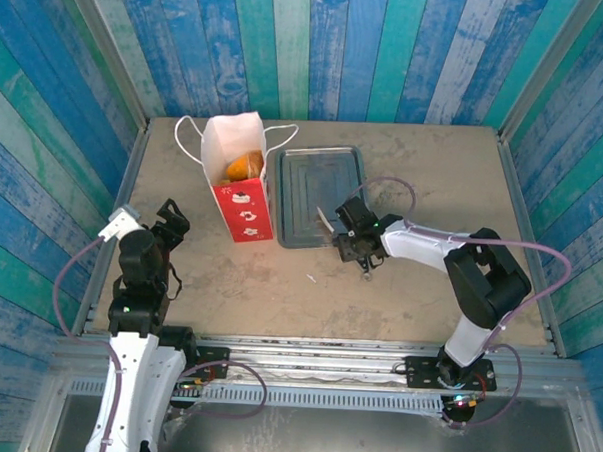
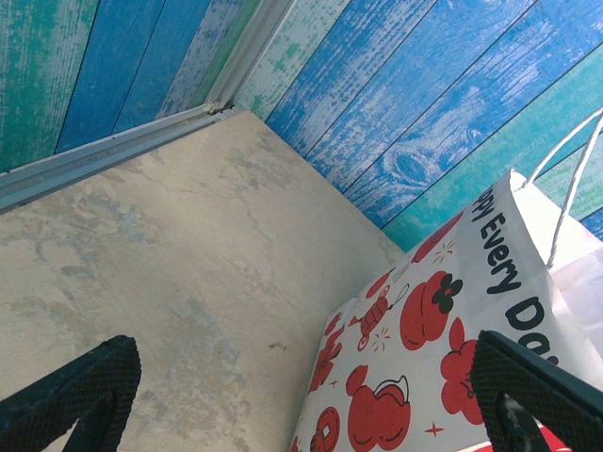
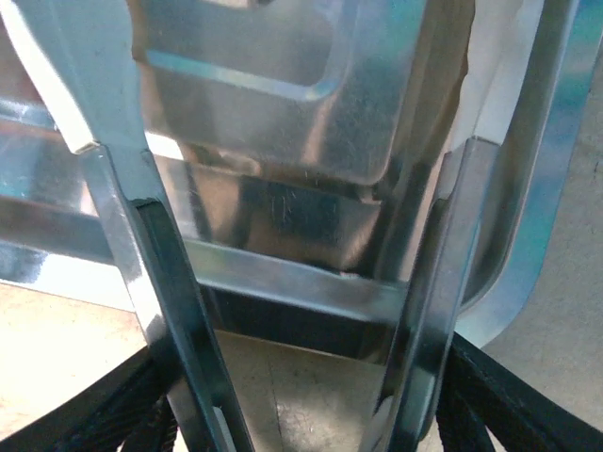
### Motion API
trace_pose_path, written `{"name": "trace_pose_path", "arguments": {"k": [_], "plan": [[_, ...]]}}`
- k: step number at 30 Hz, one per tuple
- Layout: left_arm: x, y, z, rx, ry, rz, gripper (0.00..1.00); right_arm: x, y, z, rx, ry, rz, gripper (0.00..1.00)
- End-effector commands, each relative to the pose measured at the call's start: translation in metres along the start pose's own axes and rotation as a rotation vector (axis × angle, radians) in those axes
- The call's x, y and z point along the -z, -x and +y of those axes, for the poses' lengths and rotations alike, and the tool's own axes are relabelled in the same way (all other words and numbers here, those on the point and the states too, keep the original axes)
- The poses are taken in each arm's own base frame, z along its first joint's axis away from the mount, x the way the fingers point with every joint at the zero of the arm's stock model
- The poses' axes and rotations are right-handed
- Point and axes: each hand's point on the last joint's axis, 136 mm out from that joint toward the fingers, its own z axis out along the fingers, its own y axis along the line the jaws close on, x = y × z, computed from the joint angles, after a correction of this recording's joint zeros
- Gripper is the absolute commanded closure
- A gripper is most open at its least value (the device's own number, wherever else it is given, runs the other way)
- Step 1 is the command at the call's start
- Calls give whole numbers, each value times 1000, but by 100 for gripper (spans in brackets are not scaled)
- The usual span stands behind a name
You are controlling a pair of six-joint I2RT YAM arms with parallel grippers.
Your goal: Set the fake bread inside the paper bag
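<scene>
Already the bread (image 1: 244, 166) sits in the bag (image 1: 241, 193), golden-brown pieces showing through its open mouth. The bag stands upright near the bench's far edge, left of centre. Just beside its right side lies the tray (image 1: 318, 202), bare. I see no piece left on it or on the bench (image 1: 424, 181) (a tiny pale speck (image 1: 311, 278) toward the near edge is too small to name). So the loading step looks finished, or close to it, though I cannot count what is inside.

The right gripper (image 1: 353, 240) hovers at the tray's near edge. Its fingers (image 3: 509, 414) press on the outer sides of metal tongs (image 3: 141, 245), whose arms stand apart with nothing between them. The left gripper (image 1: 169, 223) rests near the bench's left edge, close to the bag, fingers spread wide and empty.

The next move, I judge, calls only for a check of the tray. After that the tongs should draw back without nudging the bag, which is light and could tip.

The top view gives the bag's inside and the whole layout. The left wrist view gives instead the bag's side: red figures, black lettering, a white cord handle (image 2: 575, 169). The right wrist view gives the tray's rim close up, between the tong arms.
</scene>
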Motion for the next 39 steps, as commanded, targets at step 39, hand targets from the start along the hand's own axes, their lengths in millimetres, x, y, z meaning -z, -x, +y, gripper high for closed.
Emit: {"name": "trace_pose_path", "arguments": {"k": [39], "plan": [[-8,44,-6,-109,28,-217,6,196,40,-153,-245,-252,-591,0]]}}
